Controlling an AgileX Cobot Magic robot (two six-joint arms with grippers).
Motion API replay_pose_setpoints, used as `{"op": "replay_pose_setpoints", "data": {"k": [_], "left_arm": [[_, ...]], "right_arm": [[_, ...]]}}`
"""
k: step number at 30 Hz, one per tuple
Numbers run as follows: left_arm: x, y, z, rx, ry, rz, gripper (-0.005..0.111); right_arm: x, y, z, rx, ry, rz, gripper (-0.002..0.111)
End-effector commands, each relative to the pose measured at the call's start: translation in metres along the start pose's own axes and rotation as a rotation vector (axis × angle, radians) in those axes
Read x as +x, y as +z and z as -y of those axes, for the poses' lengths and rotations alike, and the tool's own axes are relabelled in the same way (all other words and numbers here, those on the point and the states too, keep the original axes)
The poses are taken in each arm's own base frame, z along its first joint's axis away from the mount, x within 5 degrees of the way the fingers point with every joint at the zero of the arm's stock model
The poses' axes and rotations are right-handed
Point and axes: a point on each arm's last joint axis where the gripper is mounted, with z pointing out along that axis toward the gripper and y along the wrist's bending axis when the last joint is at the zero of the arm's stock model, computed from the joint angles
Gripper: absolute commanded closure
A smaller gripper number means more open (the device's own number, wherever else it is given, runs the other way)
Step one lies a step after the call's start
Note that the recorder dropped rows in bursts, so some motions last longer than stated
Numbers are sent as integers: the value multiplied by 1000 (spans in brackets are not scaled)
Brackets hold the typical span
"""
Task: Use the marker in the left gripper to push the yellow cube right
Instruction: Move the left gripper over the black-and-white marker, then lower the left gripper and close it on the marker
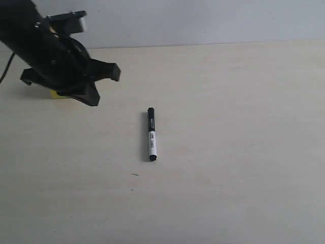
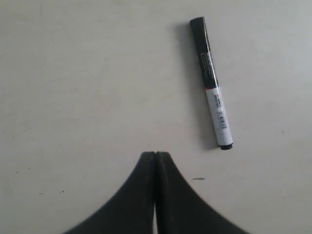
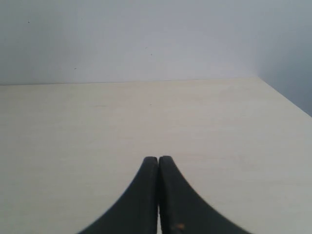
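Marker [image 1: 151, 134], black-capped, white-barrelled, flat on table [image 1: 244, 152], apart from left pincer [image 2: 155, 154] pressed together.

Exterior view: set high and off the arms, angled down across the table [image 1: 244, 101] toward the wall behind. The marker [image 1: 151, 134] lies near centre frame at middle distance.

Left wrist view: close, looking almost straight down on the table. The left gripper [image 2: 155, 155] shows in the foreground, tips pressed together, with the marker just beyond them.

Right wrist view: low, near level over the table, facing the wall [image 3: 146, 39]. The right gripper [image 3: 158, 159] shows in the foreground, tips together.

Shared: the exterior and left wrist views both hold the marker and the table around it. The right wrist and exterior views share table top and wall.
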Motion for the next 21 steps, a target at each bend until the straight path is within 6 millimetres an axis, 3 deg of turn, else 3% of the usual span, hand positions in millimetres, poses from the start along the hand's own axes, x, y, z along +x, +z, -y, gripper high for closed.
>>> {"op": "replay_pose_setpoints", "data": {"k": [1,8,14,17,21], "left_arm": [[-11,13,34,-180,26,-49,107],[-21,44,88,-221,66,-146,107],[-34,69,104,-234,18,-159,106],[-36,80,105,-233,16,-161,98],[-36,92,104,-238,-14,-167,76]], "right_arm": [[1,0,0,9,-4,3,108],[1,0,0,9,-4,3,108],[1,0,0,9,-4,3,108],[1,0,0,9,-4,3,108],[1,0,0,9,-4,3,108]]}}
